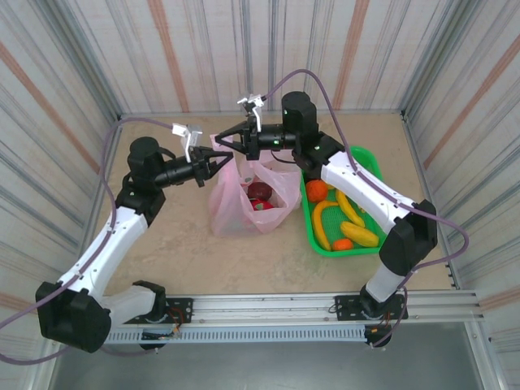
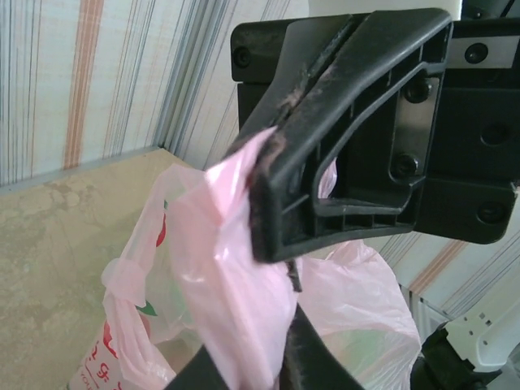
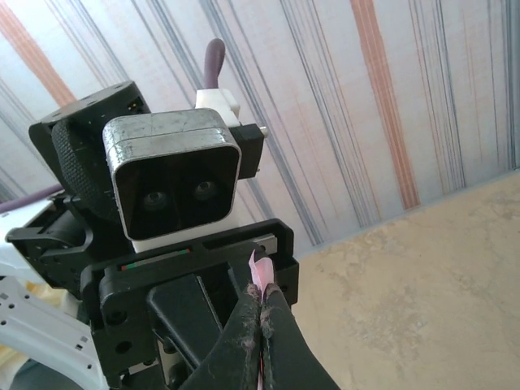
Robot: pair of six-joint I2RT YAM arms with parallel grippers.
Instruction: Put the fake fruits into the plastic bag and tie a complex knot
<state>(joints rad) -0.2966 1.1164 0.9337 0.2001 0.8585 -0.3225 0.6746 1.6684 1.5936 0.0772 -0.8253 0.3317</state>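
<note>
We are clamping the left gripper (image 1: 221, 162) nearly shut on 1 handle of the plastic bag (image 1: 231, 207) and the right gripper (image 1: 232, 140) shut on the other, holding both raised. Red and dark fake fruits (image 1: 260, 195) are sitting inside. Bananas (image 1: 357, 234) and 2 orange balls (image 1: 318, 190) are lying in the green basket (image 1: 367, 158). We are judging loading unfinished and the knot not yet started.

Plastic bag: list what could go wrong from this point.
1. The left gripper and right gripper each pinch thin pink film of the plastic bag. Pulling apart could tear it or let it slip.
2. The bananas and oranges lie in the green basket. Knotting now would shut them out.
</note>
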